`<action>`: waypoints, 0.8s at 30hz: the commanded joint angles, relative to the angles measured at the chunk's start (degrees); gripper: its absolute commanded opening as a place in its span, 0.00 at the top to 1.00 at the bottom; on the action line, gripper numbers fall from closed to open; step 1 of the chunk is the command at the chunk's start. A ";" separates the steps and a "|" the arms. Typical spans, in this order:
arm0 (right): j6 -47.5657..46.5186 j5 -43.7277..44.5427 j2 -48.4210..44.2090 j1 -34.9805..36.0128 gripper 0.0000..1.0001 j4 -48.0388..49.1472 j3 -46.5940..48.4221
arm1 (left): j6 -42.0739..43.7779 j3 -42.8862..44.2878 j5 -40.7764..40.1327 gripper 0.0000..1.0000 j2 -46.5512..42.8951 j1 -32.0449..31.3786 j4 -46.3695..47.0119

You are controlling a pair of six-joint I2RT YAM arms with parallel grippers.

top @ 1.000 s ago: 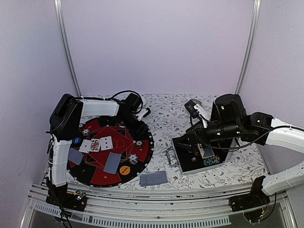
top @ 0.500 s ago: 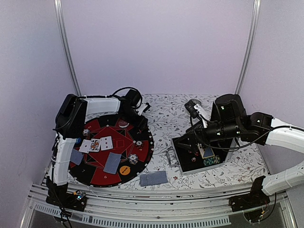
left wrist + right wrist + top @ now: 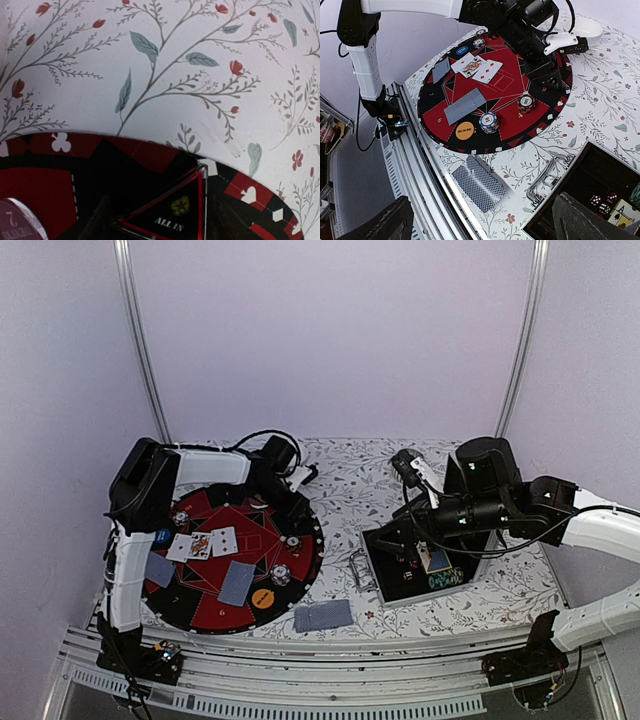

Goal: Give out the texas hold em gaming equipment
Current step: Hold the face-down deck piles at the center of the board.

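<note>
- The step in hand looked like putting the black, red-edged triangle marker (image 3: 172, 212), with "ALL IN" written on it, at the far rim of the round red-and-black game mat (image 3: 205, 612).
- The left gripper (image 3: 297, 505) was low over that far rim. The marker showed right under its camera, over the black part of the rim, with one corner close to the mat's edge.
- I could not tell if the left jaws were around the marker or only beside it. Just some dark bits showed at the bottom of the wrist view.
- The next move, I think, called for care: let go all the way, then go straight up, so the shiny little triangle would not slide onto the flowered white tablecloth (image 3: 165, 75).
- The right gripper (image 3: 485, 220) hung by the black box (image 3: 570, 180) with red dice (image 3: 601, 202) in it. Its jaws stood wide apart, with nothing in them.
- On the mat were grey-blue patterned cards (image 3: 237, 582) face down, face-up cards (image 3: 477, 65), an orange round button (image 3: 465, 131) and a striped chip stack (image 3: 489, 121).
- One more pile of cards (image 3: 480, 185) lay off the mat, on the cloth near the front.
</note>
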 commanded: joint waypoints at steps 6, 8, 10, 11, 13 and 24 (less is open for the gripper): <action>0.25 -0.26 -0.68 -0.31 0.01 -0.02 0.04 | 3.61 -5.64 3.47 0.45 -3.64 -4.85 -0.45; 0.26 -0.32 -0.66 -0.32 0.01 -0.02 0.04 | 3.91 -5.85 3.77 0.45 -3.63 -5.46 -0.29; 0.26 -0.35 -0.80 -0.24 0.01 -0.02 0.02 | 4.06 -5.94 4.15 0.45 -3.51 -5.76 -0.28; 0.26 -0.35 -0.91 -0.27 0.01 -0.06 -0.04 | 4.01 -6.07 4.29 0.45 -3.57 -5.85 -0.27; 0.42 -0.26 -1.26 -0.25 0.01 -0.02 -0.20 | 4.14 -6.40 4.76 0.45 -3.77 -6.11 -0.28; 0.61 -0.35 -2.27 -0.26 0.01 -0.02 0.01 | 4.19 -11.08 5.23 0.22 -15.48 -7.71 5.56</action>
